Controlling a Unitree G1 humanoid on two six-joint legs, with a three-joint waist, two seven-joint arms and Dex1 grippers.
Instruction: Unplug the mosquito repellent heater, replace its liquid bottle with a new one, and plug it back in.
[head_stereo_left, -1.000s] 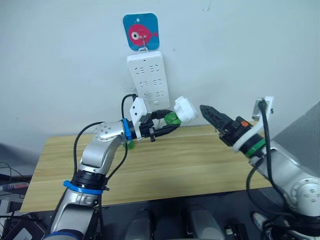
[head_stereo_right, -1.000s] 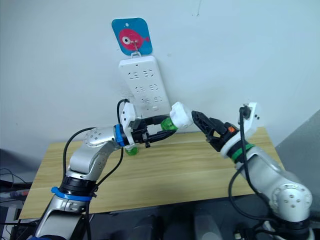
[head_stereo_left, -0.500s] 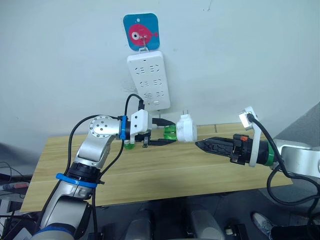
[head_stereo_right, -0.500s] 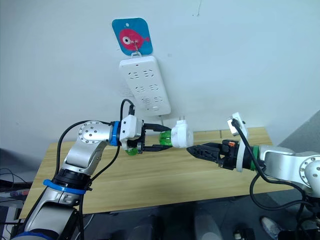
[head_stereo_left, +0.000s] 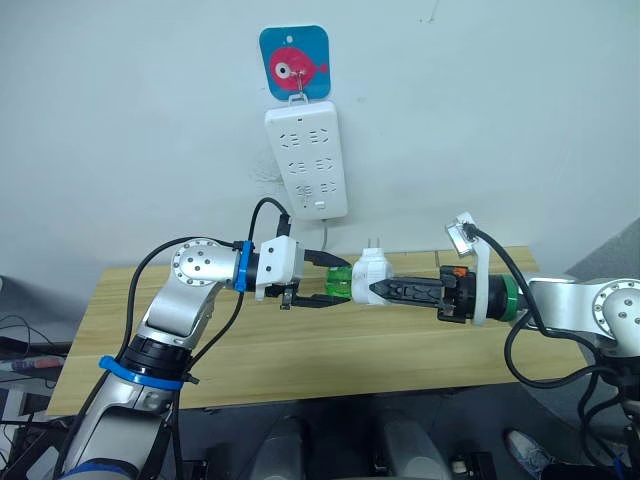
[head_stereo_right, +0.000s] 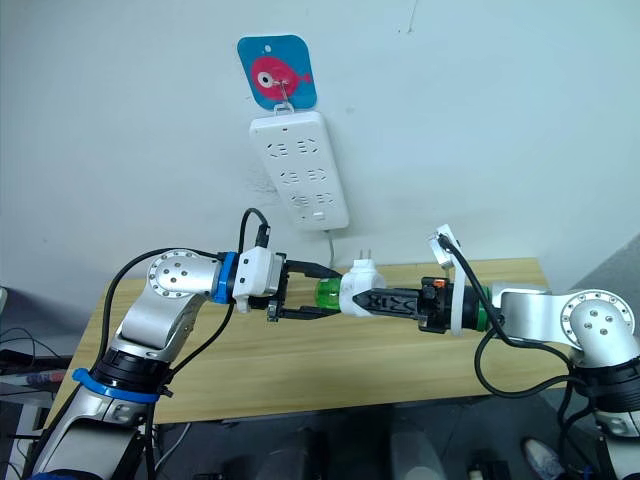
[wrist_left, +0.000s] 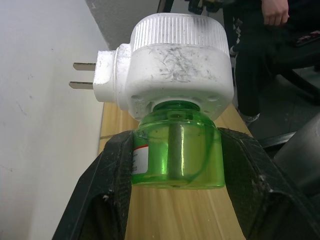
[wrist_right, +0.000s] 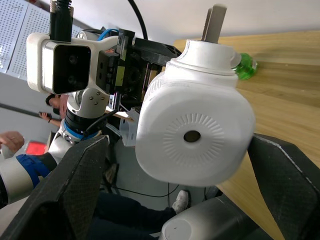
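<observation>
Green liquid catches the eye first: the left tool (head_stereo_left: 318, 283) has its two black fingers (wrist_left: 112, 185) clamped on either side of the green liquid bottle (wrist_left: 177, 155), held in the air above the wooden bench (head_stereo_left: 300, 350). The bottle's neck sits in the underside of the mosquito repellent heater (head_stereo_left: 370, 277), so the white unit juts out sideways toward the robot's right, its two metal prongs (wrist_left: 82, 75) pointing up toward the wall and touching nothing. Scuff marks show on the heater's white shell in the left wrist view.

Moving right, the right tool (head_stereo_right: 375, 299) comes in level from the other side, its fingers (wrist_right: 65, 200) spread wide around the heater's rounded top; in the right wrist view the round hole (wrist_right: 189, 136) in the ribbed face looks straight down the tool, with one black finger on each side. Whether those fingers actually press on the shell I cannot tell; they sit just beside it.

Behind the left tool a second green bottle (wrist_right: 246, 67) rests on the bench close to the wall. Up on the wall, the white power strip (head_stereo_left: 307, 160) hangs tilted from a hook on a blue tag with a pink fish (head_stereo_left: 295, 62), well above the heater and with its sockets unoccupied.
</observation>
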